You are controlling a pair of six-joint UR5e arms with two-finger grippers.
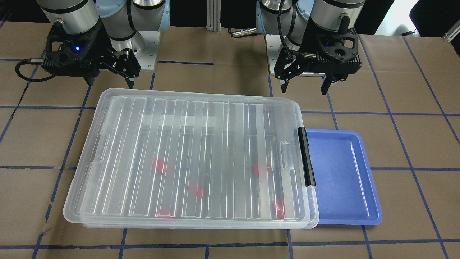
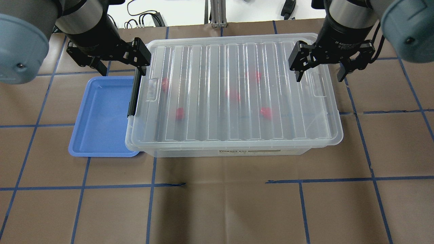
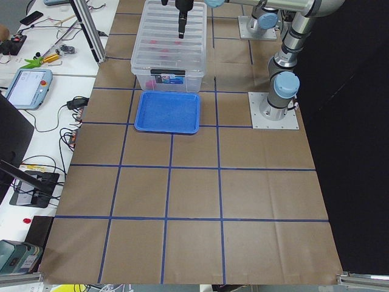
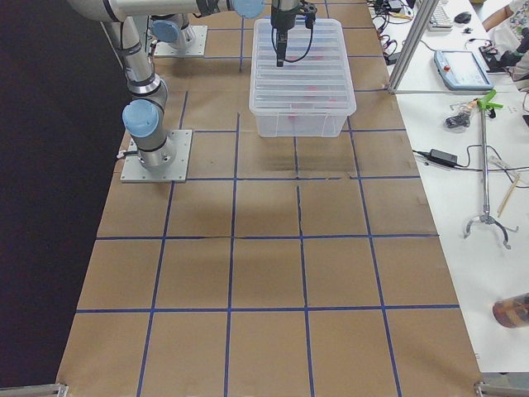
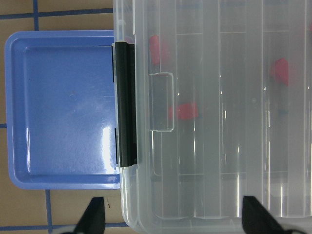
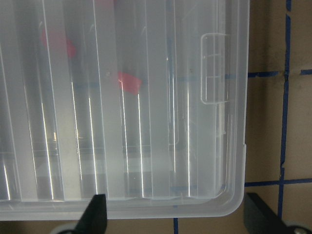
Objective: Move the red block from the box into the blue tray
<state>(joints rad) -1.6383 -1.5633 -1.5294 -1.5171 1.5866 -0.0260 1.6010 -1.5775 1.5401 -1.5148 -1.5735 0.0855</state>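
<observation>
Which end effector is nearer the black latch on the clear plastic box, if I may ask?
Left: the left end effector hovers by the black latch; the right end effector is over the opposite end.

The left arm (image 2: 20, 40) reaches in over the surface with its wrist turned straight down. The left claw (image 2: 120, 64) hangs there with its two fingers spread wide, nothing between them. The right arm (image 2: 403, 30) mirrors this pose: wrist vertical, right claw (image 2: 319, 77) pointing down, fingers likewise parted wide and gripping nothing. In each wrist view the two dark fingertips (image 5: 92, 217) show at the lower corners — far apart. The two claws are well apart from each other.
</observation>
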